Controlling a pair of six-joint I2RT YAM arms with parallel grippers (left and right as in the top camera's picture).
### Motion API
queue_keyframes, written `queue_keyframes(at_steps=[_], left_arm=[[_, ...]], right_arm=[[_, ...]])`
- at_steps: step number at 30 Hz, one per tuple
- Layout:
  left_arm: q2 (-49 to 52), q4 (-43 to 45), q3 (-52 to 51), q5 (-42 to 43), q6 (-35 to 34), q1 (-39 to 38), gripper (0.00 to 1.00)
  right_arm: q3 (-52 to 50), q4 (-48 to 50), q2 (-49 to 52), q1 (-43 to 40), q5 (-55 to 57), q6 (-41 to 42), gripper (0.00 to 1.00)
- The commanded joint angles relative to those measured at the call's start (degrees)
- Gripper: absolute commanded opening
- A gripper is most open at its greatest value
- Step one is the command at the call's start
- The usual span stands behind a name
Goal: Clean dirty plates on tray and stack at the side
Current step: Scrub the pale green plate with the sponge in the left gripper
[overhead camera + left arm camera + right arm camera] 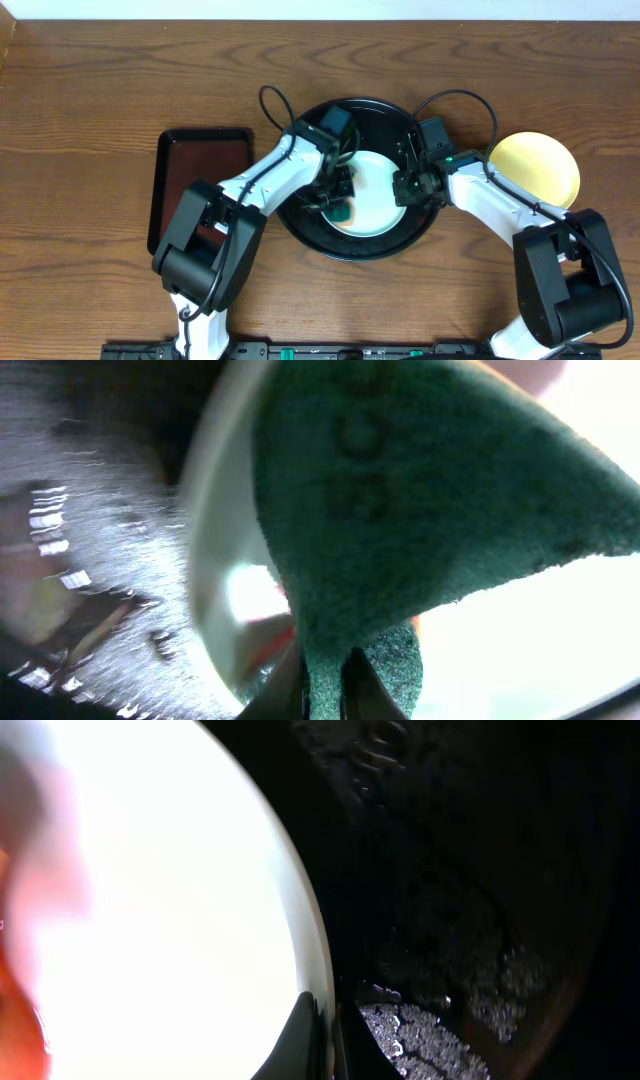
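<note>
A pale mint plate (378, 192) lies inside the round black tray (372, 110). My left gripper (340, 196) is shut on a green sponge (343, 210), which presses on the plate's left part. In the left wrist view the sponge (420, 490) fills the frame above the left gripper (325, 695), with an orange smear (272, 643) on the plate (215, 520) beside it. My right gripper (409, 188) is shut on the plate's right rim; its wrist view shows the right gripper (325, 1040) pinching the plate (150, 870) at the rim, reddish smears (20, 970) at far left. A yellow plate (535, 165) rests on the wooden tabletop to the right.
A rectangular dark red-brown tray (200, 175) sits on the table left of the black tray. Both arms reach in from the front edge and cross the black tray's rim. Black tray floor (450, 870) shows wet flecks beside the plate.
</note>
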Motion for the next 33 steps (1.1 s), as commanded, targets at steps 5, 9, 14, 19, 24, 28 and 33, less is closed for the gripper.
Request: queue_keyframes(at_steps=[5,9,14,19,24,28,33], left_arm=[[2.2,-2.9,1.9,-18.1,1.8,1.9,0.08],[2.2,3.5,1.2,-5.8,1.8,1.9,0.08],[2.2,12.5,0.0,8.5,0.1,-0.4,0.08],[2.2,17.2,0.0,12.1,-2.3,-4.7,0.08],[2.2,18.6,0.0,12.1,-3.6,-7.7,0.08],[2.2,17.9,0.0,11.8,-3.6,-7.9,0.08],[2.2,13.2,0.0,3.9,-3.4,-6.2,0.08]], right_arm=[[-1.5,-1.1,1.4,1.0,3.5,-0.5,0.01],[-1.5,-1.0,1.4,1.0,3.5,-0.5,0.01],[-1.5,-0.9,1.4,1.0,3.5,-0.5,0.01],[-1.5,-0.9,1.4,1.0,3.5,-0.5,0.01],[-1.5,-0.9,1.4,1.0,3.5,-0.5,0.01],[-1.5,-0.9,1.4,1.0,3.5,-0.5,0.01],[-1.5,-1.0,1.4,1.0,3.5,-0.5,0.01]])
